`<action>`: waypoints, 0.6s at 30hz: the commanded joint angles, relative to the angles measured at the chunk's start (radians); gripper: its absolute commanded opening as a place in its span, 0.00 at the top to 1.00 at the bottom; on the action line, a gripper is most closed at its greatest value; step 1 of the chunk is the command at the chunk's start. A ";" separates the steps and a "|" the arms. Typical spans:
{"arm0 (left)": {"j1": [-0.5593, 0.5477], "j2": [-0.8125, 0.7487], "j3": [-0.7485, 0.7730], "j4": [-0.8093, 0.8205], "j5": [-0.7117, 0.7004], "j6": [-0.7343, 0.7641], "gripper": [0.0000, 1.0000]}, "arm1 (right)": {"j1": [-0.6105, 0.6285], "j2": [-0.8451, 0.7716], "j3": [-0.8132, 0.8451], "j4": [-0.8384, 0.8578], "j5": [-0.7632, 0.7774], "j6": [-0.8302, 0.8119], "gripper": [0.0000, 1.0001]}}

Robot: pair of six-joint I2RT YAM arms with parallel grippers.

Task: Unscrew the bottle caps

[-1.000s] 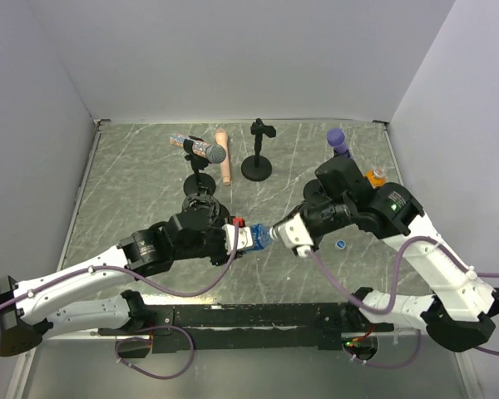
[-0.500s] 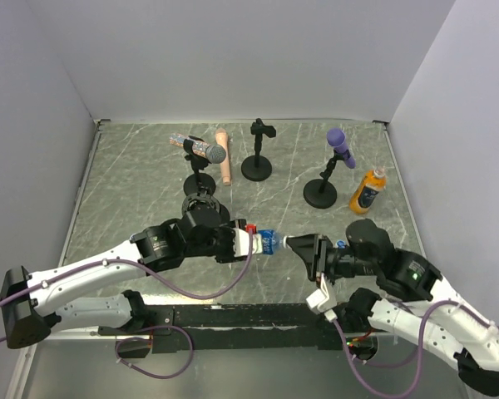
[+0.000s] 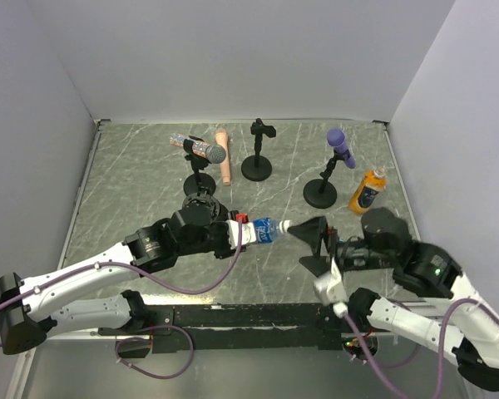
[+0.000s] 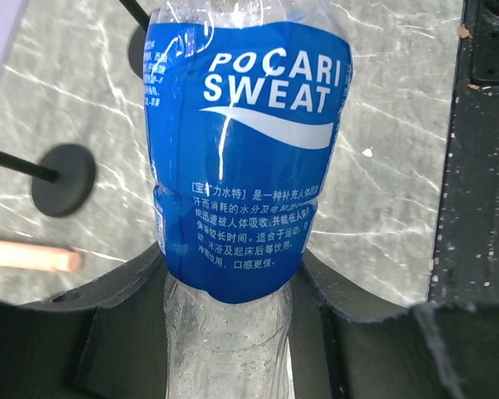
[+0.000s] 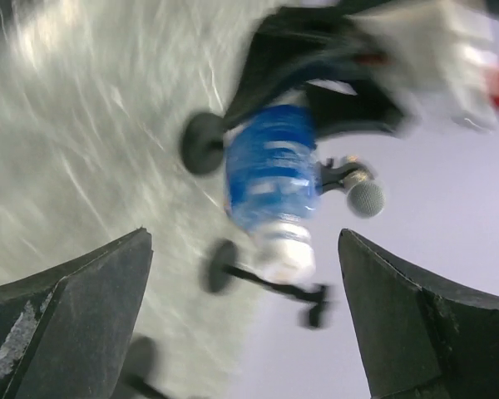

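Note:
My left gripper (image 3: 243,233) is shut on a blue-labelled clear bottle (image 3: 260,231) and holds it sideways above the table, its neck pointing right. In the left wrist view the bottle (image 4: 248,158) sits squeezed between the dark fingers (image 4: 108,332) of that gripper (image 4: 233,324). The bottle's whitish cap end (image 3: 284,226) faces my right gripper (image 3: 311,245), which stands open just right of it, apart from it. The right wrist view is blurred: the bottle (image 5: 270,174) and its whitish end (image 5: 288,249) lie ahead of that gripper (image 5: 245,303). An orange bottle (image 3: 365,192) with its cap (image 3: 380,171) lies at the right.
A purple microphone (image 3: 339,143) rests in a black stand (image 3: 320,194) beside the orange bottle. An empty stand (image 3: 256,166) is at the back middle. A grey microphone (image 3: 208,151) on its stand (image 3: 198,180) and a pinkish stick (image 3: 224,158) are at back left.
My right gripper has gone from partly open to fully open, and it has turned and moved a little. The held bottle shifted slightly.

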 commanded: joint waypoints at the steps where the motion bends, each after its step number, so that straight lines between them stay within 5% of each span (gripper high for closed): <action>1: 0.000 -0.010 -0.030 0.045 0.027 -0.097 0.98 | -0.001 0.143 0.266 0.039 -0.050 0.727 0.01; 7: 0.000 -0.013 -0.055 0.068 0.030 -0.175 0.98 | -0.077 0.278 0.436 -0.011 -0.094 1.227 0.01; 10: 0.000 -0.027 -0.055 0.082 0.033 -0.204 0.98 | -0.264 0.433 0.531 -0.148 -0.262 1.414 0.02; 18: 0.000 -0.048 -0.064 0.100 0.042 -0.260 0.98 | -0.401 0.582 0.496 -0.272 -0.407 1.641 0.16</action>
